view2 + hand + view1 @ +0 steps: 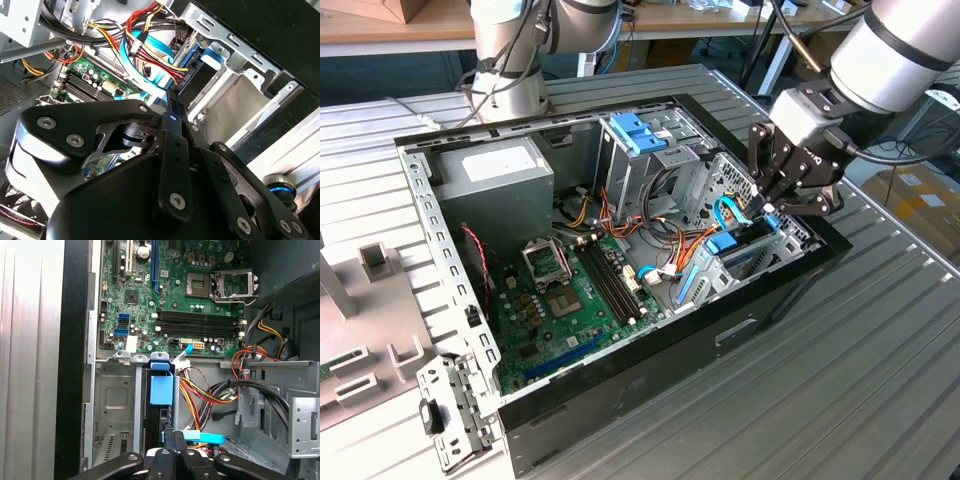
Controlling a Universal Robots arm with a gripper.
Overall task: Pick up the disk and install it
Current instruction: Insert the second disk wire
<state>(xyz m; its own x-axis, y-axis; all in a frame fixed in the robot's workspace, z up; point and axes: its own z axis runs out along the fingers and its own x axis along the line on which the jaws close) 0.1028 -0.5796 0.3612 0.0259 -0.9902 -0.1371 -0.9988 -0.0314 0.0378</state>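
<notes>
Exterior view: the hand [769,205] hangs low over the open computer case [650,370] on the slatted metal counter [840,400], right above the drive bay at the exterior view's right. The disk [745,250] sits on edge in that bay, blue rails showing, just below the fingertips. In the first wrist view, the disk [161,395] stands slotted between the bay's metal walls, its blue tab facing the green motherboard [175,295]. The fingers look nearly closed together; whether they pinch the disk, I cannot tell.
</notes>
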